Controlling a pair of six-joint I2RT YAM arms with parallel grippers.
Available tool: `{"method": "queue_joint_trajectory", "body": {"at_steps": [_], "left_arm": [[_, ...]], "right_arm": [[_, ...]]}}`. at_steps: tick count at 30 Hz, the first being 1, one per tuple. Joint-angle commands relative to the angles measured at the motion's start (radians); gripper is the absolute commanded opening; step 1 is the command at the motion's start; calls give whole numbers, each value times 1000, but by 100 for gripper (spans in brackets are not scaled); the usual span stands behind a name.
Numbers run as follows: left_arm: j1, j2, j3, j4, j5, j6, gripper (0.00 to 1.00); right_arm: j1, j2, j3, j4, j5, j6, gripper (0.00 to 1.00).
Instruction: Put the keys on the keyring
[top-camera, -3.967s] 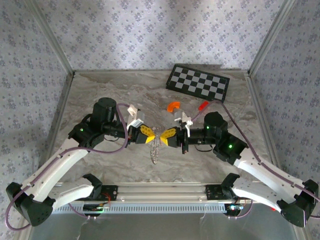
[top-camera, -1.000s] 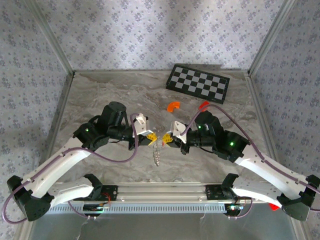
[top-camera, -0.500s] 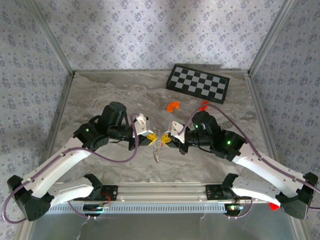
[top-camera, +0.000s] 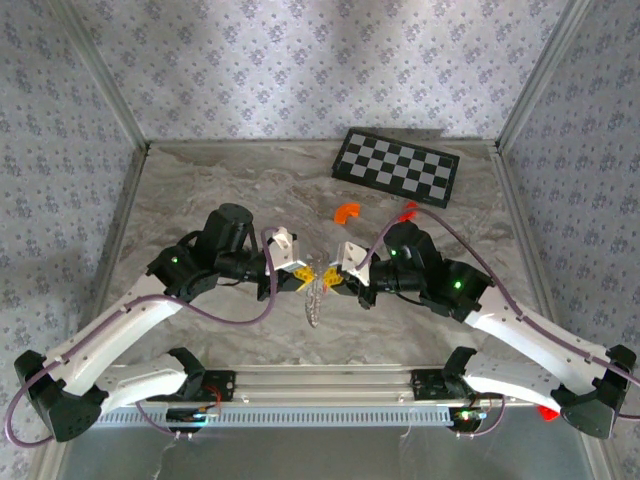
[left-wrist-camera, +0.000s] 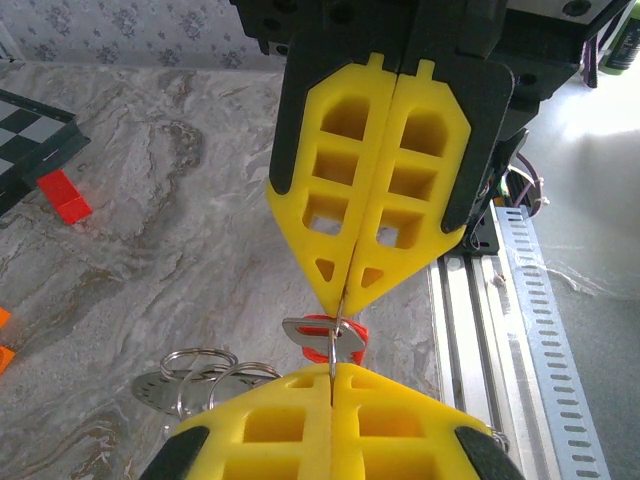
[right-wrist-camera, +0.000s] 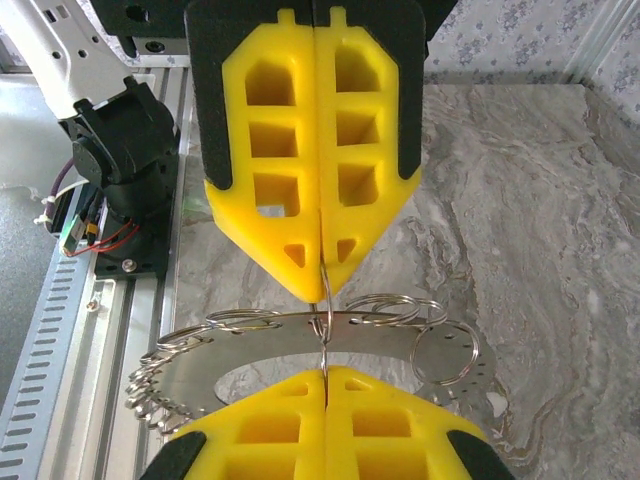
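Note:
The keyring (right-wrist-camera: 250, 348) (top-camera: 316, 303) is a flat silvery ring plate with several wire loops through its holes; it hangs between my two grippers. My left gripper (top-camera: 307, 276) and right gripper (top-camera: 332, 279) meet tip to tip, both shut on one thin wire loop. In the left wrist view the key (left-wrist-camera: 310, 329), silver with a red head, sits on that wire between my left gripper (left-wrist-camera: 332, 368) and the right gripper (left-wrist-camera: 342, 300). In the right wrist view the wire passes through a plate hole between my right gripper (right-wrist-camera: 324, 370) and the left gripper (right-wrist-camera: 322, 292). The key is hidden there.
A black-and-white checkered board (top-camera: 397, 167) lies at the back right. An orange arc piece (top-camera: 346, 211) and a red brick (top-camera: 406, 210) lie just behind the grippers. The aluminium rail (top-camera: 320, 385) runs along the near edge.
Both grippers have tilted and come down a little, still tip to tip. The last half second shows almost no motion. Both grippers stay shut.

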Motion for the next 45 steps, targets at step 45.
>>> {"method": "queue_joint_trajectory", "body": {"at_steps": [45], "left_arm": [[-7,45,21,5,44,8,0]], "right_arm": [[-44,32,9,65,-103,54,0]]}}
